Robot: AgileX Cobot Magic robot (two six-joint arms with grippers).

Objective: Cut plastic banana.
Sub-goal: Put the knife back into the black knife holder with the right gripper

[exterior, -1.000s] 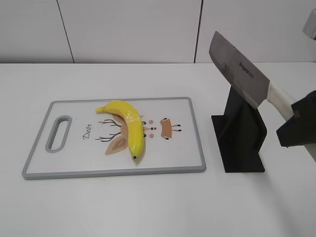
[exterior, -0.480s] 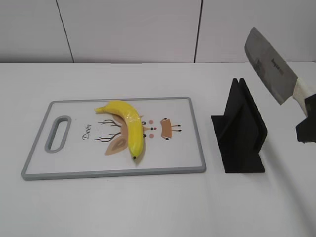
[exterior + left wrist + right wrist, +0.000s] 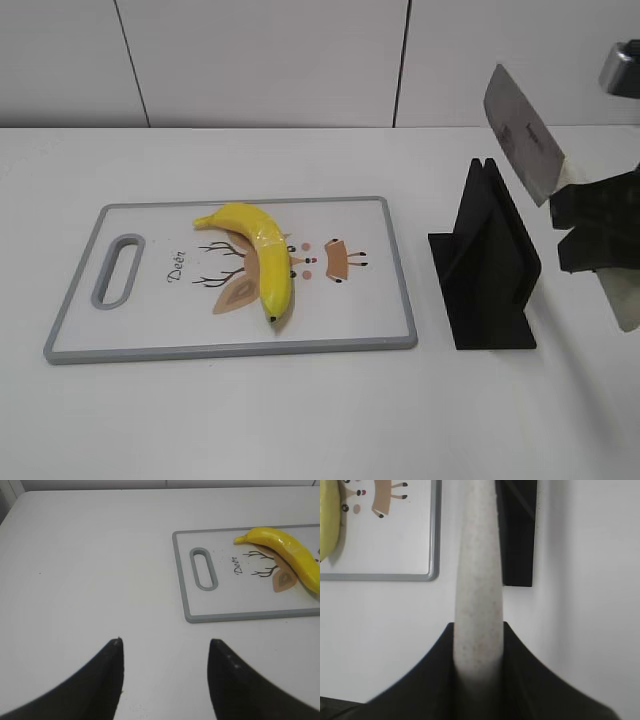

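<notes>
I have the knife (image 3: 523, 133) clear of its black stand (image 3: 487, 265) now; 1 second ago the blade was already raised above the stand, just left of where it is now, half a second ago it had swung out toward the right edge of the exterior view, and at this moment it sits up and behind the stand's top with the tip raised and the blade tilted; what I judge remains is the return into the stand

The right gripper (image 3: 478, 652) is clenched around the knife's pale speckled handle (image 3: 479, 580); the wrist view shows the handle pinched between both dark fingers (image 3: 427, 672), running straight out from them

The banana (image 3: 262, 257) lies on the cutting board (image 3: 392, 270), curved, with its stem end toward the far edge and its tip toward the near edge, partly covering the deer drawing; it has not shifted over the last second and looks whole, so no cut has been made

The left gripper (image 3: 165, 652) hangs over bare surface (image 3: 90, 570) well to the left of the board, its fingers spread apart and holding nothing; it is not steadying the banana

My next move, as I judge it, is to lower the blade back into the black stand's slot
</notes>
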